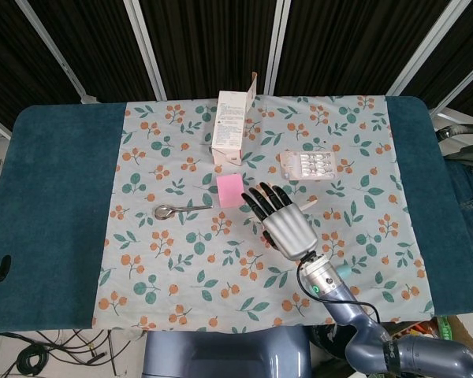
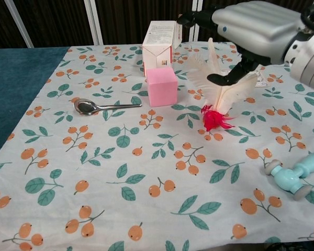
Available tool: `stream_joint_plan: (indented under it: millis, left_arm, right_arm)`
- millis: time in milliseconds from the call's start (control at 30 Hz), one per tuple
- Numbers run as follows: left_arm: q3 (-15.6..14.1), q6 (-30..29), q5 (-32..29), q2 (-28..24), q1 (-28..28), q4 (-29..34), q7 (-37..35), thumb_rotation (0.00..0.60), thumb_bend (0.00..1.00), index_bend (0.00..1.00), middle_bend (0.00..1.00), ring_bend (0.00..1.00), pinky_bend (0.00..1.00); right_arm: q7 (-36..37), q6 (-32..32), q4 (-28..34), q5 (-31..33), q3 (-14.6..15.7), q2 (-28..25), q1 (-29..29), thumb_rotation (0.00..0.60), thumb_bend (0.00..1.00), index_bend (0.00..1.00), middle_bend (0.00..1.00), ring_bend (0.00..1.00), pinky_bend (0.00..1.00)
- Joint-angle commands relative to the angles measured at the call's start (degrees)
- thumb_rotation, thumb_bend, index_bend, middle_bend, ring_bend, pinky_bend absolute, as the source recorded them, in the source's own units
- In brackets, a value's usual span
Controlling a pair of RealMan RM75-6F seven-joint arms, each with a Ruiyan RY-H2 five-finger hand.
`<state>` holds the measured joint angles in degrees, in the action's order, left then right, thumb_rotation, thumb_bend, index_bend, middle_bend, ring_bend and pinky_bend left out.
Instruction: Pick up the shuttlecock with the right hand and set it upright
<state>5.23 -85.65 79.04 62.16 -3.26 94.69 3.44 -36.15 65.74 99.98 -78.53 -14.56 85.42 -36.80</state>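
Even, bright light from above falls on the patterned cloth (image 1: pixel 181 260), shadows soft and short beneath things. Both views are sharp, with no glare. In the chest view the right hand (image 2: pixel 251 23) near the top edge looks slightly soft.
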Motion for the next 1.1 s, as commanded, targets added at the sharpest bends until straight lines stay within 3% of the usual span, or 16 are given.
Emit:
stream_joint_plan:
  millis: [33,400,700,867,1100]
  left_arm:
    - [-0.02,-0.01,0.01,0.02,0.01,-0.02,0.03,0.600,0.39,0.06,0.08,0.00,0.00]
    - [-0.08,-0.16,0.18,0.14,0.01,0.16,0.41,0.600,0.39,0.06,0.08,0.00,0.00]
    - [-0.04,-0.27,0.12,0.17,0.03,0.32,0.65,0.600,0.39,0.06,0.08,0.00,0.00]
    - [0.01,-0.36,0.11,0.20,0.03,0.30,0.73,0.600,0.39,0.06,0.08,0.00,0.00]
    - [-0.02,-0.60,0.35,0.29,0.06,0.27,0.95,0.600,0.39,0.06,0.08,0.00,0.00]
  right_arm:
    - [1.41,2.36,3.26,0.40,-1.28,-2.30,1.13,0.600,0.24,0.00,0.07,0.04,0.14]
    - [8.20,7.50,11.58,3.46,-1.98,-16.32,8.56,0.600,0.24,0.00,0.07,0.04,0.14]
    - [13.66,8.16,8.74,3.44,0.83,-24.59,13.27,0.600,0.24,0.00,0.07,0.04,0.14]
    - [16.87,11.34,5.59,1.38,3.83,-25.58,17.18,0.600,0.24,0.00,0.07,0.04,0.14]
    - [24.02,18.22,-1.89,-1.70,6.84,-22.32,22.77,0.600,0.24,0.00,0.07,0.04,0.14]
